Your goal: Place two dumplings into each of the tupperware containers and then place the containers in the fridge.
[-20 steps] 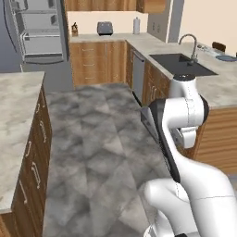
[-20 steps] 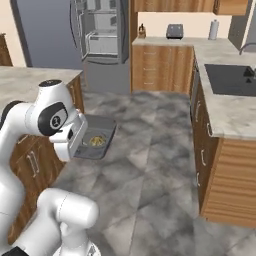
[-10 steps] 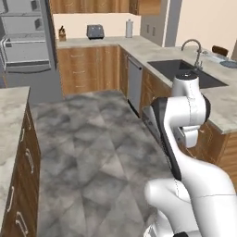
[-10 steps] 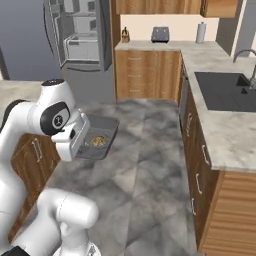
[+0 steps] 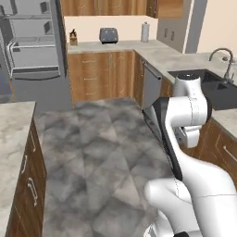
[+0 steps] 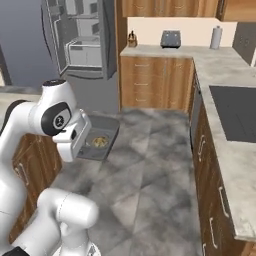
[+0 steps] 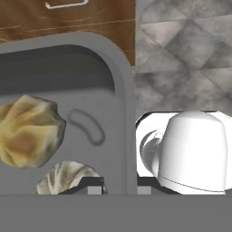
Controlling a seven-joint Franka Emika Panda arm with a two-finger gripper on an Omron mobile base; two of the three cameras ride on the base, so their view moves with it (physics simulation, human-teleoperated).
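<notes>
Transport stage: gripper (image 7: 118, 188), fingers clamped on the wall of a tupperware container (image 7: 123, 90) carrying two dumplings (image 7: 29, 131), with the open fridge (image 6: 82, 37) at 11 o'clock; shelving remains.

Base cams share fridge (image 5: 32, 51); hand cam close.
</notes>
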